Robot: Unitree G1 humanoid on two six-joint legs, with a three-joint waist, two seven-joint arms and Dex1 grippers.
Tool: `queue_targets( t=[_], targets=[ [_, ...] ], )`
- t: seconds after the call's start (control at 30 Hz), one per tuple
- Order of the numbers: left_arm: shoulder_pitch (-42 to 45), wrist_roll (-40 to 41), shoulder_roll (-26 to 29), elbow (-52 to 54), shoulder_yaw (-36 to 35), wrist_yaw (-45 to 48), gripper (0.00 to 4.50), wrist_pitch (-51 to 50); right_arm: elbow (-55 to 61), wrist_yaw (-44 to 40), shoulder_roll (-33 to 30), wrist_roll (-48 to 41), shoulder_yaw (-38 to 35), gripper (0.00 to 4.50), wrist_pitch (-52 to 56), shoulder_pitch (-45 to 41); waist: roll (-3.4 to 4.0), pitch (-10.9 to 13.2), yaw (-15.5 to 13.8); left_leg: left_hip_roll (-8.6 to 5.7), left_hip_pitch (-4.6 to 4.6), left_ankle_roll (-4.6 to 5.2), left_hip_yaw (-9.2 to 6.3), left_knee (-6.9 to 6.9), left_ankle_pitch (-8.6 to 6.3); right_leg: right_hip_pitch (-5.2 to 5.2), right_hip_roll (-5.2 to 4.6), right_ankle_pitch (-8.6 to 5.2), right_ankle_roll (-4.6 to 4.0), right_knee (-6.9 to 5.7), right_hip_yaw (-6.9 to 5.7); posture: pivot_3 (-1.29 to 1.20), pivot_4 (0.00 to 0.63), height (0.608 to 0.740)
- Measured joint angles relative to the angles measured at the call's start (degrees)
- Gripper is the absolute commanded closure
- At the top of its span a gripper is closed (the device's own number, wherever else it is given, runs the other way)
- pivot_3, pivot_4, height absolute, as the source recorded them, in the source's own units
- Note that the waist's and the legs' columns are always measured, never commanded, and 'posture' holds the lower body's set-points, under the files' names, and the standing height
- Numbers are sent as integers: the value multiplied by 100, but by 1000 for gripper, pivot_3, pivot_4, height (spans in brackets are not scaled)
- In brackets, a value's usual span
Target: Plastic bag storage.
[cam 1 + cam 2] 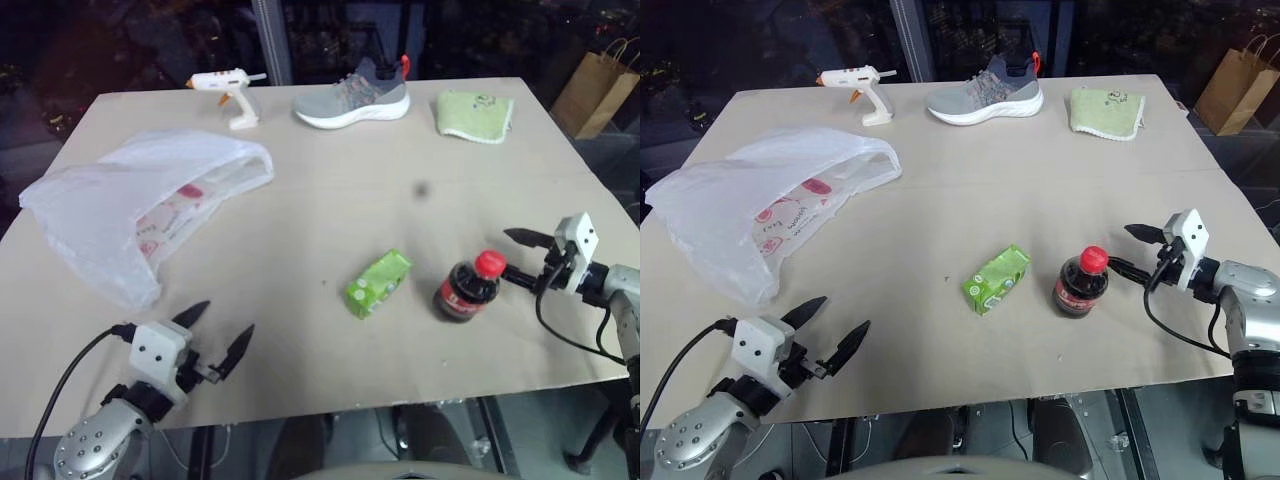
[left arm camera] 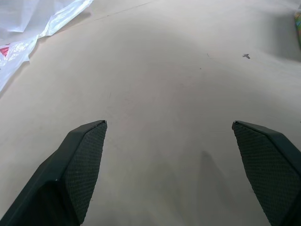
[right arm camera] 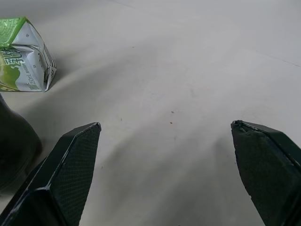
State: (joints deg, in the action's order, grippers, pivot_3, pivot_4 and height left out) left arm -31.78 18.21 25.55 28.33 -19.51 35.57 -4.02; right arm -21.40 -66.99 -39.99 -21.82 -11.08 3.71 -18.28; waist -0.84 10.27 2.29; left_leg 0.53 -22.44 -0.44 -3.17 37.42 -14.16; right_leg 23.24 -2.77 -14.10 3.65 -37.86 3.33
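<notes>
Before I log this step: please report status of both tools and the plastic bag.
Left tool open, empty. Right tool open, empty, beside cola bottle. Plastic bag lying untouched on table. Nothing blocking.

Bottle (image 1: 468, 288) right of carton (image 1: 378, 283)

Table (image 1: 330, 210), 1. On it:
- plastic bag (image 1: 130, 205), 1
- glue gun (image 1: 228, 90), 1
- shoe (image 1: 355, 95), 1
- green cloth (image 1: 473, 115), 1
- green carton (image 1: 378, 283), 1
- dark bottle (image 1: 468, 288), red cap, 1

Beyond the table: paper bag (image 1: 598, 90), 1.
Grippers: 2, left (image 1: 215, 338) and right (image 1: 520, 256).
</notes>
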Motion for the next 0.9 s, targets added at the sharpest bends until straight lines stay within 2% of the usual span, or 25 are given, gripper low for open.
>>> queue_targets(
  t=[0.4, 0.57, 0.67, 0.73, 0.8, 0.9],
  targets=[
    [8, 18, -1, 48, -4, 37, 48, 17, -7, 10, 24, 37, 1, 0, -11, -64, 0, 0, 3, 0, 1, 0, 0, 0, 0, 0, 0, 0, 0, 0, 0, 0, 150, 740],
    [81, 250, 50, 161, -304, 9, 48, -48, -66, 30, 100, 63, 12, 0, -35, -393, 0, 0, 5, 2, 1, 0, 0, 0, 0, 0, 2, 0, 0, -1, 0, 0, 150, 740],
    [-97, 1120, 445, 658, -1117, 39, 48, -492, -83, 95, 295, -149, 33, 0, 302, -974, -16, 19, 49, 17, -2, 0, 9, 2, 0, 11, 9, 2, -1, -6, 5, 0, 150, 740],
    [-281, 2011, 869, 1079, -2309, 42, 48, -863, 256, -6, 289, -495, 61, 0, 817, -1527, -7, 20, 48, 17, -3, 0, 11, 1, 0, 15, 7, 1, -2, -7, 5, 0, 150, 740],
    [-435, 2217, 908, 1185, -2725, 44, 48, -964, 682, -18, 299, -844, 67, 0, 1247, -1829, 5, 17, 39, 11, -4, 0, 16, -4, 0, 15, 3, 0, -2, -2, 9, 0, 150, 740],
    [-619, 2232, 786, 1145, -2894, -37, 48, -1127, 1451, 9, 387, -1519, 81, 0, 2126, -2282, -1, 16, 7, 9, -17, 0, 2, -6, -1, 17, 4, -1, -2, 4, -3, 0, 150, 740]
  ],
)
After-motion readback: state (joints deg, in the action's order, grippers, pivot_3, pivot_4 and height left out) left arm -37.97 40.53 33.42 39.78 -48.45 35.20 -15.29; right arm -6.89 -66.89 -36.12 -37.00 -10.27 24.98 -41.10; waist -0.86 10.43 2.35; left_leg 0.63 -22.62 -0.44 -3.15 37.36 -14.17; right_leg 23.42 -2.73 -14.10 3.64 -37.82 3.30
